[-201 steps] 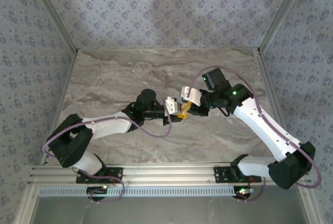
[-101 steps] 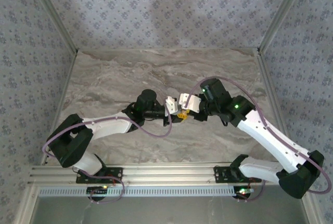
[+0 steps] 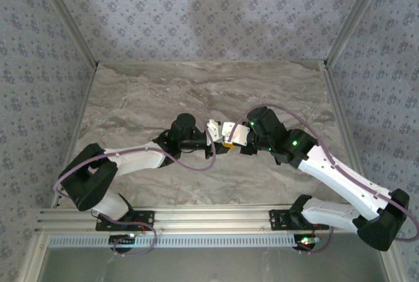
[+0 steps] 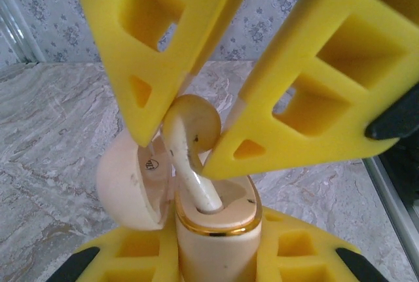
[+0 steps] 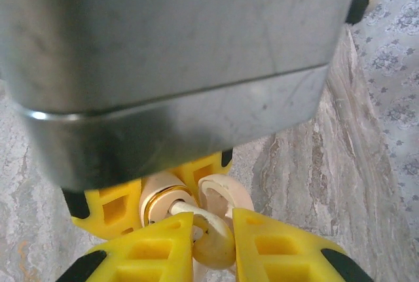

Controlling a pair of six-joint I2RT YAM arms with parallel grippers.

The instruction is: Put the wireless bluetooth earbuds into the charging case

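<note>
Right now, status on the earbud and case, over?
Left gripper jaws shut on case, lid open. Right gripper jaws shut on earbud, stem in case. Nothing seen blocking.

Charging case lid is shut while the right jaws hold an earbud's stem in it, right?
No: the left wrist view shows the lid open, swung aside. The right jaws do hold the earbud, stem in the charging case.

Robot lab test cell, not a lived-in room. Small marble-patterned table [image 3: 144, 92], boxed in on three sides by walls [image 3: 196, 14] in a blue floral print. Bare aluminium posts [image 3: 65, 17] at the corners. Slotted aluminium rail [image 3: 209, 216] along the near edge, left arm [image 3: 131, 159] and right arm [image 3: 334, 171] bolted to it. Purple cables [image 3: 196, 169] loop off both arms.
</note>
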